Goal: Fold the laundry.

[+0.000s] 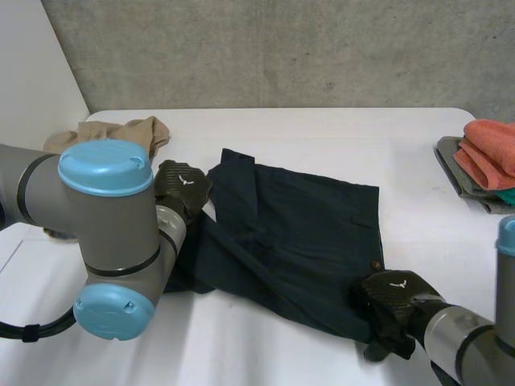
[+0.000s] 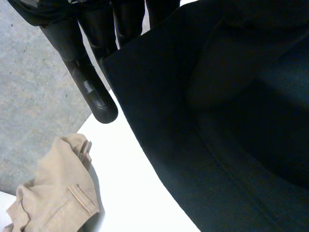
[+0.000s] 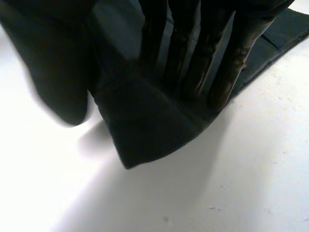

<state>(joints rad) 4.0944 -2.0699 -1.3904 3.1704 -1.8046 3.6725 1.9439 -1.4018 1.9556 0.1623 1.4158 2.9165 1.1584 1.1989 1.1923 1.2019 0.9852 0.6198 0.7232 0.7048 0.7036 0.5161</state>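
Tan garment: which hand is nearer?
Left. The left hand sits beside the tan garment, at the dark shorts' edge; the right hand is at their opposite near corner.

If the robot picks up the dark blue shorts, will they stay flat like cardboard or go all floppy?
Probably floppy: the shorts lie in soft wrinkles, and the corner by the right robot hand sags. They are likely light too, since the cloth looks thin. They shouldn't roll or tip, because they are soft cloth.
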